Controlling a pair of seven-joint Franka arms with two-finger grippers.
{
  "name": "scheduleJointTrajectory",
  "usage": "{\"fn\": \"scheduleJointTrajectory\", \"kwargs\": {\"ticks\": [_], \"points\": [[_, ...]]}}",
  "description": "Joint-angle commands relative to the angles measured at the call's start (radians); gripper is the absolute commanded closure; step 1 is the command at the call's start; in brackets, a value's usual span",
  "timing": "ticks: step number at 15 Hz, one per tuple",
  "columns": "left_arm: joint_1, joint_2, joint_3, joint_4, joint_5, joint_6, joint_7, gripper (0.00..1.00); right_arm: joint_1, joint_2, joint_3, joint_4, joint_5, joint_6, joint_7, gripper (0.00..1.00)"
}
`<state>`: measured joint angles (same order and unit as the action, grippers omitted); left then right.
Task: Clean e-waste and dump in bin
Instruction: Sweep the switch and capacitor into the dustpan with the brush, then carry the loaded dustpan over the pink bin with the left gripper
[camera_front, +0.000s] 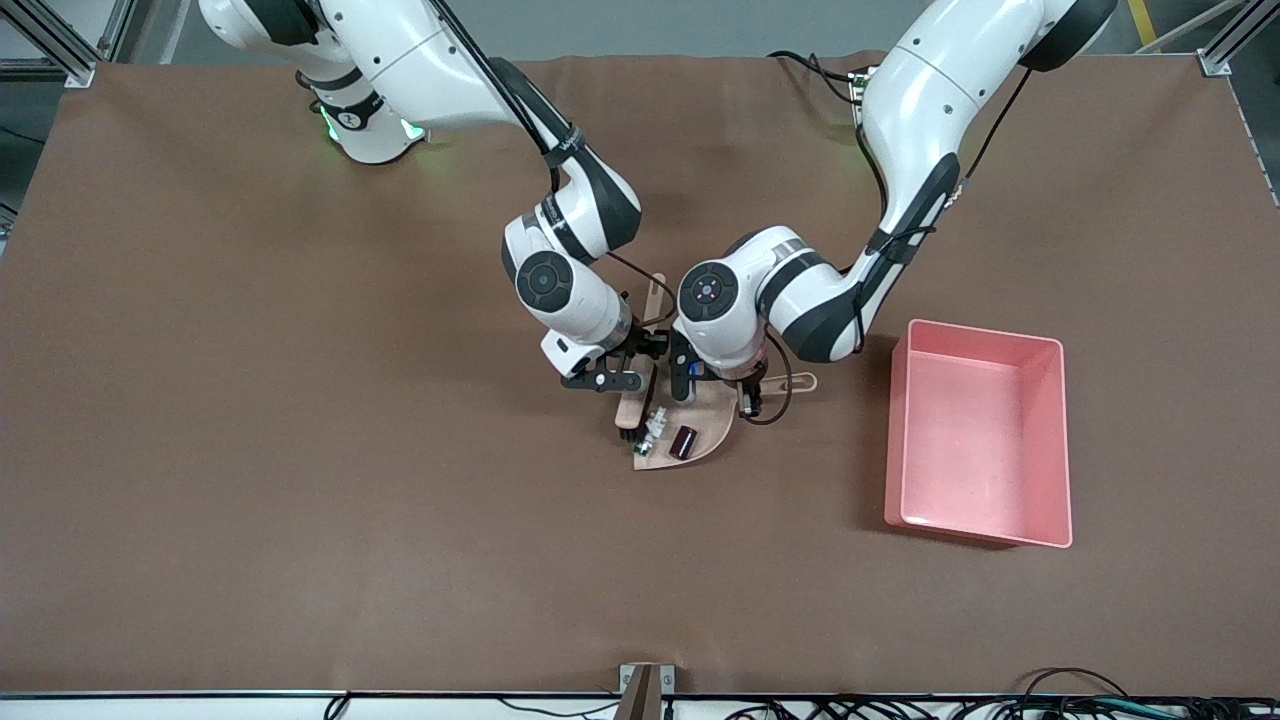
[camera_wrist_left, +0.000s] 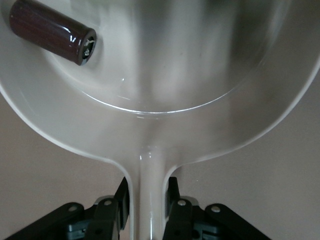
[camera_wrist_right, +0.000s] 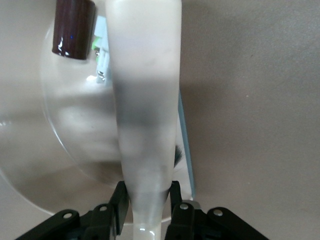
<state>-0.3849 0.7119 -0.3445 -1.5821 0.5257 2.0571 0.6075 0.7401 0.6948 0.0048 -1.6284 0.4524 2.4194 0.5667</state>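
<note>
Front view: both arms meet mid-table. Left gripper is clamped on the handle of the beige plastic dustpan; right gripper grips the beige brush with black bristles, bristle end down at the pan's edge. Both e-waste parts sit on the pan just below the grippers: the white part with green mark and the dark maroon cylinder. The shallow pink plastic bin is well apart, toward the left arm's end of the table, with nothing visible in it.

Left wrist view: fingers closed on the pan's handle; maroon cylinder lies in the pan bowl ahead of the gripper.

Right wrist view: fingers clenched on the brush handle; maroon part and white part lie beside the brush head, on the pan.

Judgement: sweeping looks done. Next: brush clears off, left arm lifts the pan level, carries it over the bin, tips it. Cylinder may roll, so keep the tilt low.
</note>
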Motion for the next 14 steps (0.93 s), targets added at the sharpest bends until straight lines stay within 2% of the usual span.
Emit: {"fn": "scheduleJointTrajectory", "kwargs": {"ticks": [1,3,6,8,12,14], "points": [[-0.008,0.017,0.001,0.019,0.011,-0.026,-0.005,1.0,0.007,0.008,-0.008,0.048,0.022,-0.014,0.045,1.0],[-0.005,0.014,0.001,0.019,0.013,-0.026,-0.005,1.0,-0.01,0.002,-0.012,0.062,0.009,-0.066,0.041,1.0],[0.012,0.0,0.005,0.024,0.005,-0.026,-0.011,1.0,-0.054,-0.004,-0.048,0.162,0.0,-0.267,0.032,1.0],[0.026,-0.003,0.004,0.085,0.002,-0.029,-0.003,1.0,-0.088,-0.018,-0.08,0.202,-0.07,-0.367,0.01,1.0],[0.041,-0.066,-0.002,0.099,-0.039,-0.087,0.012,1.0,-0.206,-0.073,-0.091,0.19,-0.185,-0.457,-0.092,0.99],[0.076,-0.12,-0.005,0.096,-0.079,-0.121,0.069,1.0,-0.269,-0.107,-0.091,0.145,-0.227,-0.462,-0.17,1.0]]}}
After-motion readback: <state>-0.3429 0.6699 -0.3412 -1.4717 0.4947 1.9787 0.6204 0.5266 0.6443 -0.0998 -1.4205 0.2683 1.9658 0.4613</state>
